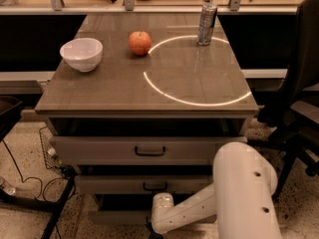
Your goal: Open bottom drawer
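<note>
White robot arm reaching low at the front of a grey-beige three-drawer cabinet, its dark gripper at the near edge of the view.

The bottom drawer, a shallow flat grey-beige front, sits lowest in the cabinet, under the middle drawer and the taller top drawer with their black bail handles. The gripper hangs just in front of the bottom drawer's right part, below the arm's rounded white wrist, and is mostly cut off by the frame; the claw is shut, but whether it touches the drawer cannot be told. On the brown cabinet top stand a white ceramic bowl at far left, a red apple right of it, and a slim silver can far right.
</note>
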`<state>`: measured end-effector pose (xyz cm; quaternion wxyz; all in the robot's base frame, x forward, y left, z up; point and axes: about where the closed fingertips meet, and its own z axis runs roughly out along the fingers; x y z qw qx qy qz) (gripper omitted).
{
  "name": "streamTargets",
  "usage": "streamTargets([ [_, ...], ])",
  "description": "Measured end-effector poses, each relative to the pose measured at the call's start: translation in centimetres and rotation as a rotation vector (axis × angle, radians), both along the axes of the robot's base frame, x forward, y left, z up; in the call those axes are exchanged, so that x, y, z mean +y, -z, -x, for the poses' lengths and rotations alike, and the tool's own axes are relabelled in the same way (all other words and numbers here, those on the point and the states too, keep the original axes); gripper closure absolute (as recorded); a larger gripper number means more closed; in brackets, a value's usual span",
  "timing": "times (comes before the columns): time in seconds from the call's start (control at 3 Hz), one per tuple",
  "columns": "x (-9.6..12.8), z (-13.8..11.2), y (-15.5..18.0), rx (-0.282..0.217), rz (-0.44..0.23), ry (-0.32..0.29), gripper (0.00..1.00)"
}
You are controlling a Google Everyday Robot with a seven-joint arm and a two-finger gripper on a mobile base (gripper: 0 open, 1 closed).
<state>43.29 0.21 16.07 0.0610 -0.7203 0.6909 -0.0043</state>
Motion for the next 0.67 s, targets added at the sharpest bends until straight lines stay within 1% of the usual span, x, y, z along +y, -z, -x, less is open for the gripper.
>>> streamTargets([
  [0.67,-1.4,0.1,-2.2,-0.022,-0.031,0.022,1.0],
])
